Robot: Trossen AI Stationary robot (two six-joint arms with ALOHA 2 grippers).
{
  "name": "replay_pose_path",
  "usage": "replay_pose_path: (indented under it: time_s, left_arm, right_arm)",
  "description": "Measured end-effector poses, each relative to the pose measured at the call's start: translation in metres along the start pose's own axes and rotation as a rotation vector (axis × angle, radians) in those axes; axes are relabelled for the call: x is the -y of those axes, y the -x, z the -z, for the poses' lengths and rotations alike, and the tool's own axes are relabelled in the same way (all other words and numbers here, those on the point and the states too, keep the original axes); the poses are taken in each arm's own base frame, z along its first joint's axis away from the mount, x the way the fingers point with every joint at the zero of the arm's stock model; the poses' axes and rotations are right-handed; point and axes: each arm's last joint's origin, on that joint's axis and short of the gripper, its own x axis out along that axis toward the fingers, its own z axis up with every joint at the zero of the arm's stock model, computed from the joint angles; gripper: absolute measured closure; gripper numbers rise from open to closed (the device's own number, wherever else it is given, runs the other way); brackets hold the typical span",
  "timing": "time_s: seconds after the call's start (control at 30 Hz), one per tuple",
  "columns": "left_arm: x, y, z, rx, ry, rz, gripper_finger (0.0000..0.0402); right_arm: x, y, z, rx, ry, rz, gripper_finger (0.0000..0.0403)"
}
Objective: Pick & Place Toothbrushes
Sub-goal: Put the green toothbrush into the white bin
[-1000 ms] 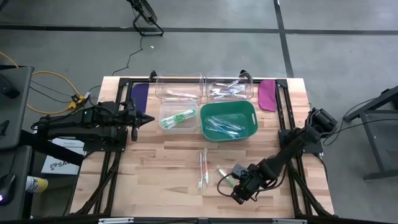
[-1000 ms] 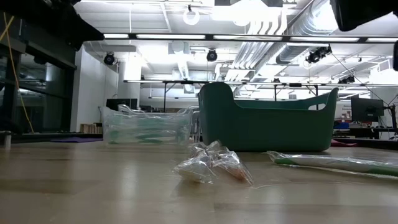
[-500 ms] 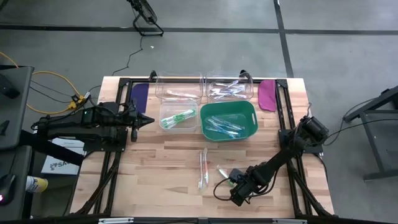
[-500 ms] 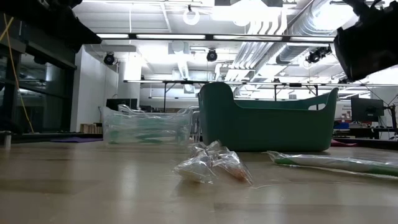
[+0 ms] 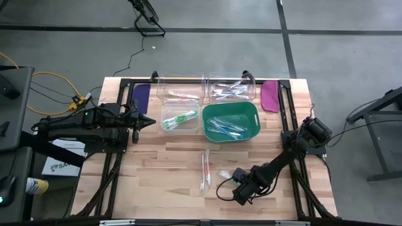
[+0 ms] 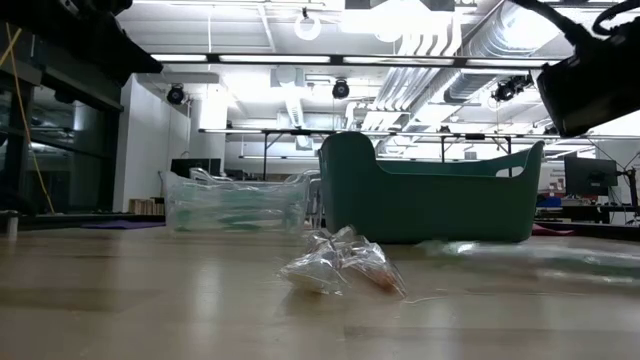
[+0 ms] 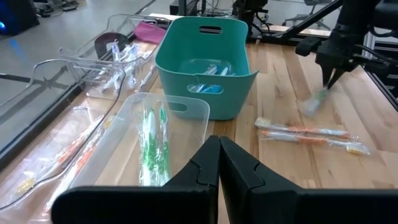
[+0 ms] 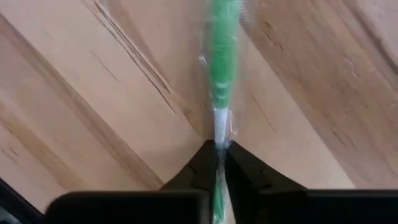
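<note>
My right gripper (image 5: 237,188) stands at the table's near right, shut on a green toothbrush (image 8: 222,56) in a clear wrapper, which also shows as a blur in the left wrist view (image 7: 311,102). Two wrapped toothbrushes with orange handles (image 5: 205,168) lie flat on the wood beside it. My left gripper (image 5: 149,119) is shut and hovers at the left, beside the clear bin of green toothbrushes (image 5: 179,118). Blue toothbrushes lie in the teal basket (image 5: 251,113). My right gripper pinches the wrapped green toothbrush between its two fingers at the white stretch (image 8: 218,127) next to the green handle. The fingers come almost straight down from above. The toothbrush reaches out past the fingertips, tilted down toward the wood (image 7: 306,111); whether it is lifted clear I cannot tell.
Two clear bins (image 5: 179,88) (image 5: 232,89) with wrapped toothbrushes stand at the far edge, flanked by a purple paddle (image 5: 141,94) and a magenta one (image 5: 270,95). Bare wood lies at the near left (image 5: 157,182). The black frame rails (image 5: 286,125) run along both sides.
My right gripper has gone a little toward the table's near left, down onto the green toothbrush, and has taken hold of it. The toothbrush, which lay still on the wood in the low view, now shows blurred and shifted there.
</note>
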Motion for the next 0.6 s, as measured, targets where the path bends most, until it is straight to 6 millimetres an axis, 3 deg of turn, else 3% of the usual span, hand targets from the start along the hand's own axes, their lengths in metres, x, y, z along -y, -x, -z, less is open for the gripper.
replay_pose_path:
  time_s: [0.07, 0.3, 0.47, 0.6]
  left_arm:
    - [0.0, 0.0, 0.0, 0.0, 0.004, 0.0, 0.0398]
    - [0.0, 0.0, 0.0, 0.001, 0.026, -0.015, 0.0398]
    - [0.0, -0.001, 0.001, -0.013, 0.03, -0.019, 0.0398]
    - [0.0, -0.004, 0.0, -0.02, 0.058, -0.015, 0.0398]
  right_arm:
    - [0.0, 0.0, -0.001, -0.01, -0.007, -0.002, 0.0391]
    - [0.001, 0.008, -0.002, -0.003, -0.054, -0.03, 0.0396]
    - [-0.003, 0.04, -0.004, 0.109, -0.084, -0.157, 0.0397]
    - [-0.008, 0.071, -0.006, 0.294, -0.043, -0.291, 0.0398]
